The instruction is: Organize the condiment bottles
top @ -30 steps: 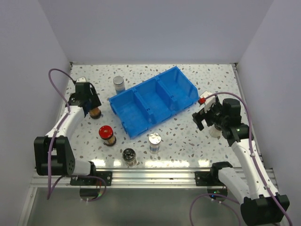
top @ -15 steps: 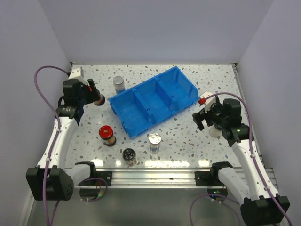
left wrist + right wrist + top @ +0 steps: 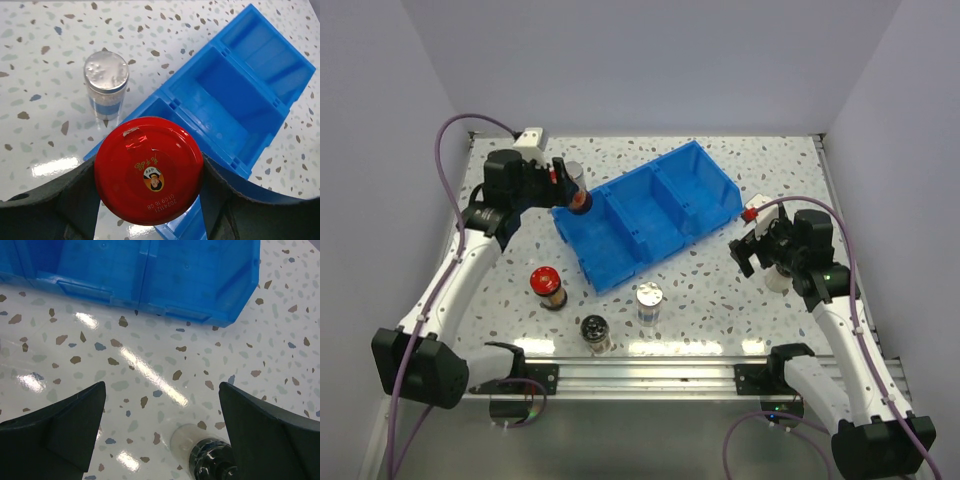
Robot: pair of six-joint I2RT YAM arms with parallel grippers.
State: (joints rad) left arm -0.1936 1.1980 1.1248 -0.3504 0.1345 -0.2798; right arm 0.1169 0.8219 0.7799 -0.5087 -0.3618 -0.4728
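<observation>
Speckled tabletop, blue bin at its middle. Left pincer pinches a red-capped jar aloft over the edge of the bin's left end compartment. Binning seems the step; next, centre, lower, release. Right pincer hangs spread and empty above a black-capped jar.

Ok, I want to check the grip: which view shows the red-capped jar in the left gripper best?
Left wrist: the red-capped jar shows large in the frame, cap toward the camera, with dark fingers against both sides. Top external shows it small, at the left end of the blue bin. Right wrist misses it.
</observation>
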